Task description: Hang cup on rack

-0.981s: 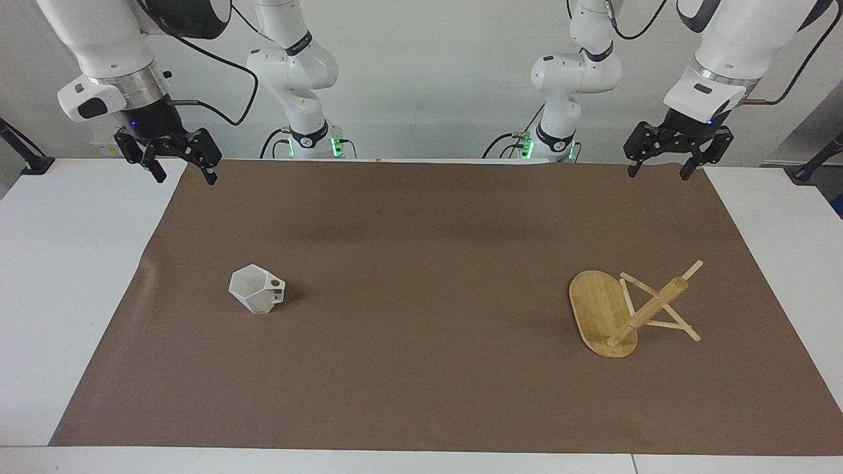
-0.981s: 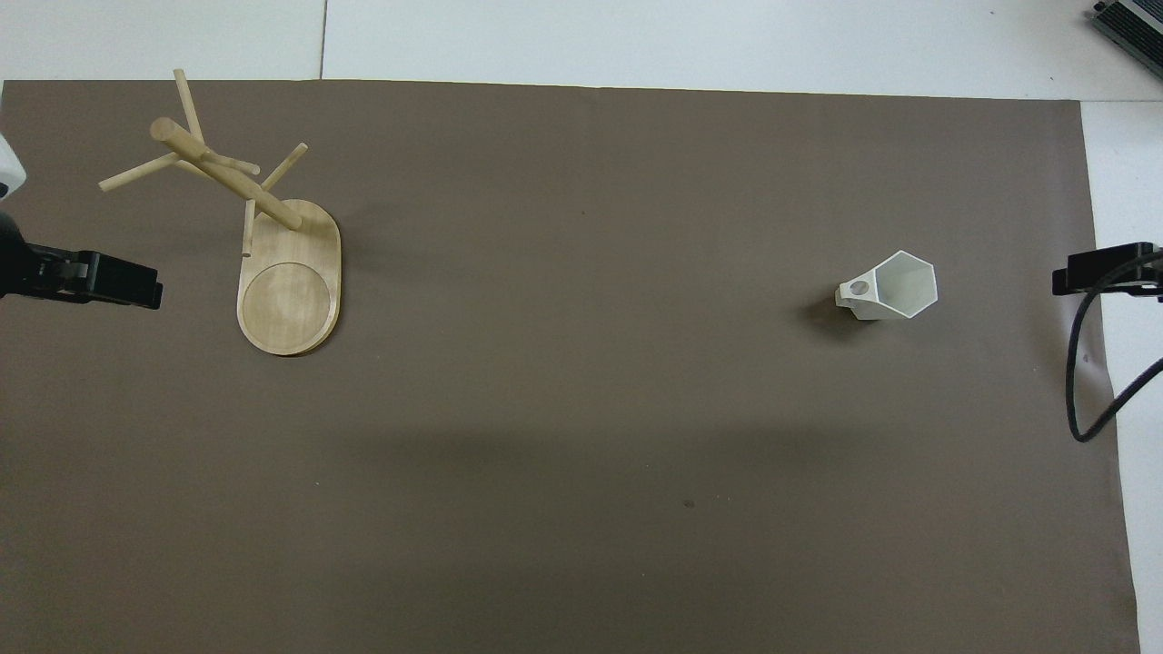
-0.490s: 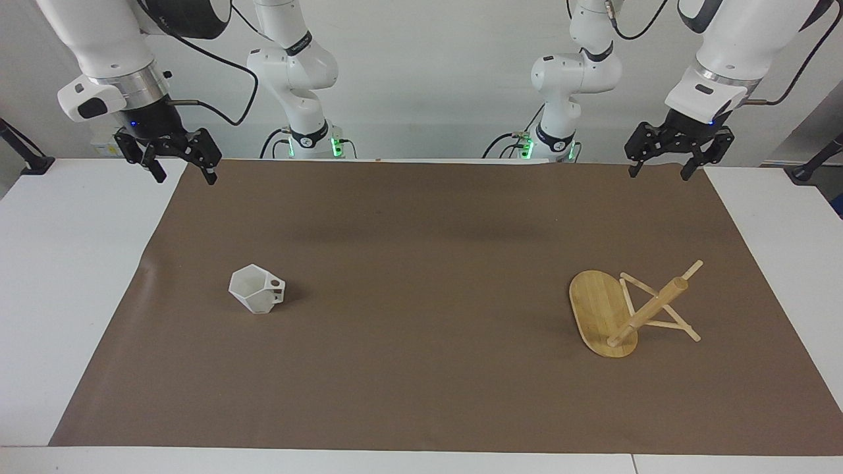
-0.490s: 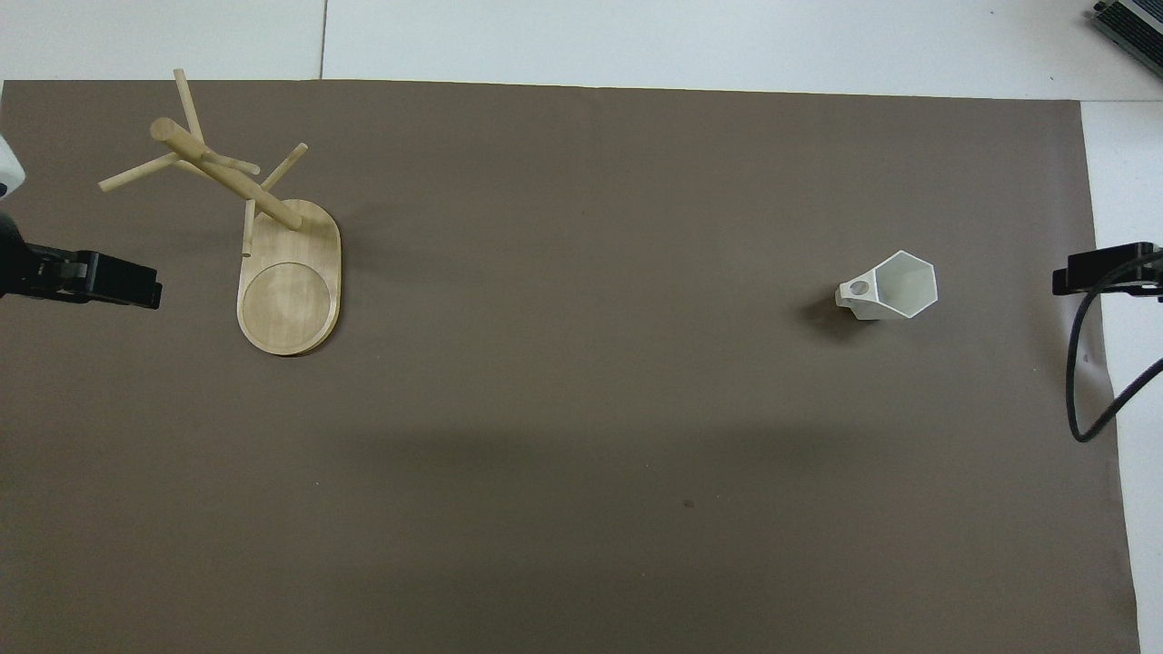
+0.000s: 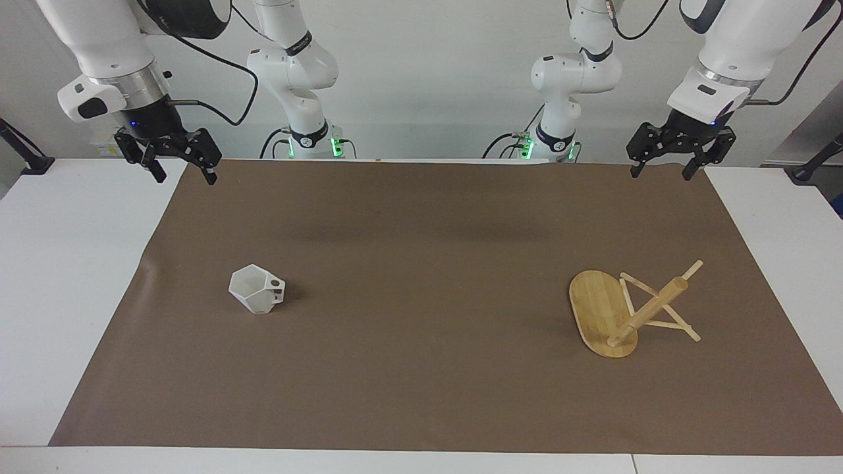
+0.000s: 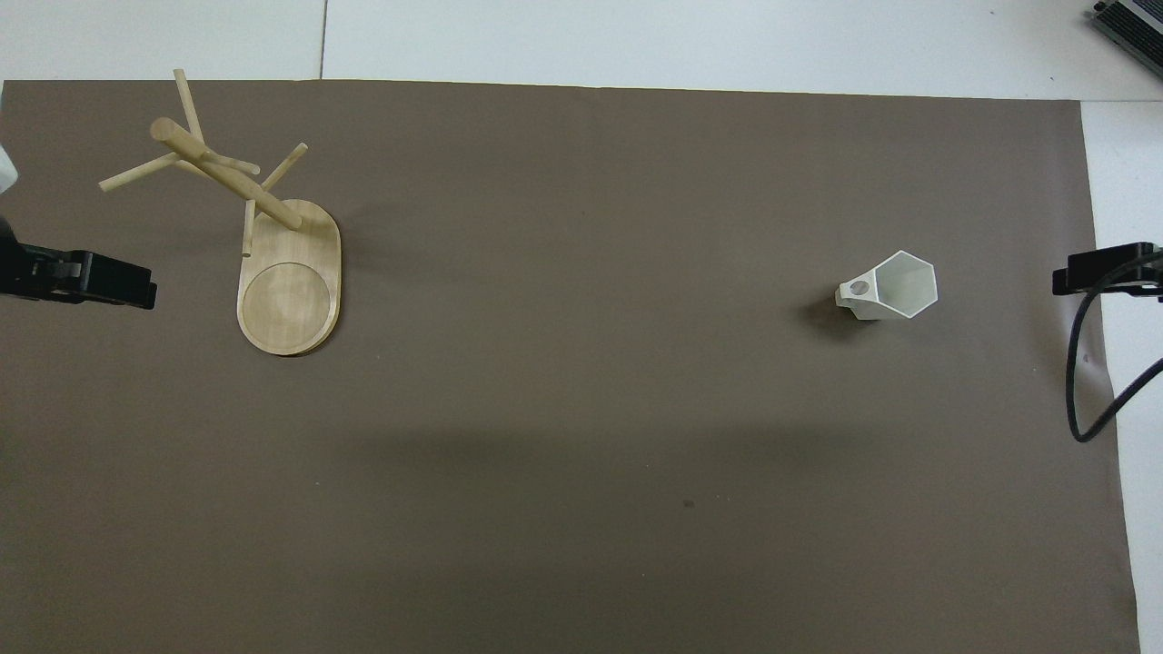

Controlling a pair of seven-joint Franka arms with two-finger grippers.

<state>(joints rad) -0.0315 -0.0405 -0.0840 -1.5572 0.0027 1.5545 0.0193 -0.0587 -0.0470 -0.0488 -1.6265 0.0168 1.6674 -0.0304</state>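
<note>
Facing view: both arms are waiting raised at the two ends of the bench, one over each short side of the brown mat [image 5: 421,395].
Right gripper [image 5: 176,164]: hanging empty, fingers spread apart, over the middle of the mat's short side at the right arm's end.
Left gripper [image 5: 664,164]: hanging empty, fingers apart, over the middle of the mat's short side at the left arm's end.
Cup [image 5: 257,288]: sitting upright on the mat toward the right arm's end, well in from the right gripper toward the mat's middle; the right arm is judged the nearer.
Cup heading: mouth is facing up, handle is pointing toward the rack.
Rack [image 5: 609,316]: standing at the left arm's end, post rising upright, oval base running from robots' edge to outer edge.
</note>
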